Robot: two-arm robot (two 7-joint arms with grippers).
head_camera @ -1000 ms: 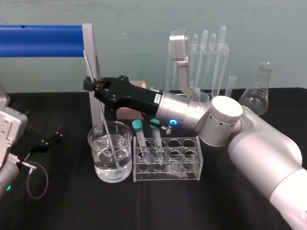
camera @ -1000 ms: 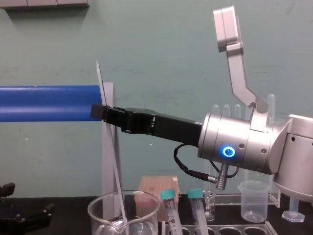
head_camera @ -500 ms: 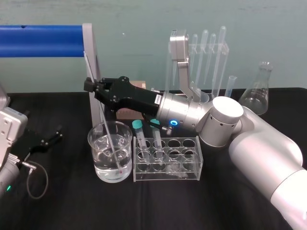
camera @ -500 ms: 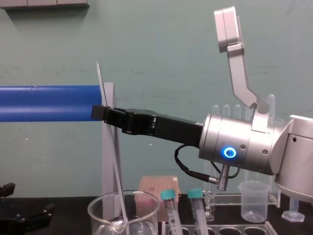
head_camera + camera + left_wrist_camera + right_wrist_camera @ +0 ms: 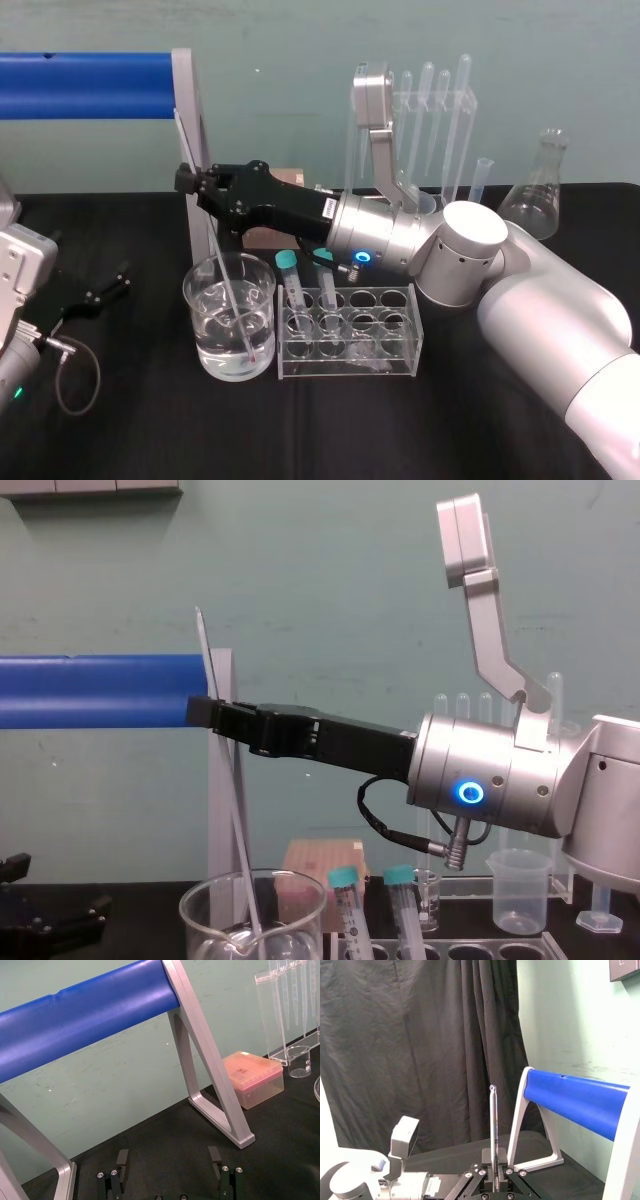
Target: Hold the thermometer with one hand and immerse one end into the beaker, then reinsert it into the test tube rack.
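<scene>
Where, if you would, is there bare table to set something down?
Bare cloth lies in front of the beaker and test tube rack, and between beaker and the parked left hand. Crowded behind: pipette stand, flask, right hand holding the thermometer in the beaker.

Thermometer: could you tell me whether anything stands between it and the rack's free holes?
Two teal-capped tubes fill the test tube rack holes nearest the beaker where the right gripper holds the thermometer; left gripper idle at left.

Black table (image 5: pixel 300 430) with beaker (image 5: pixel 230 318), test tube rack (image 5: pixel 350 338), flask (image 5: pixel 535 190)
</scene>
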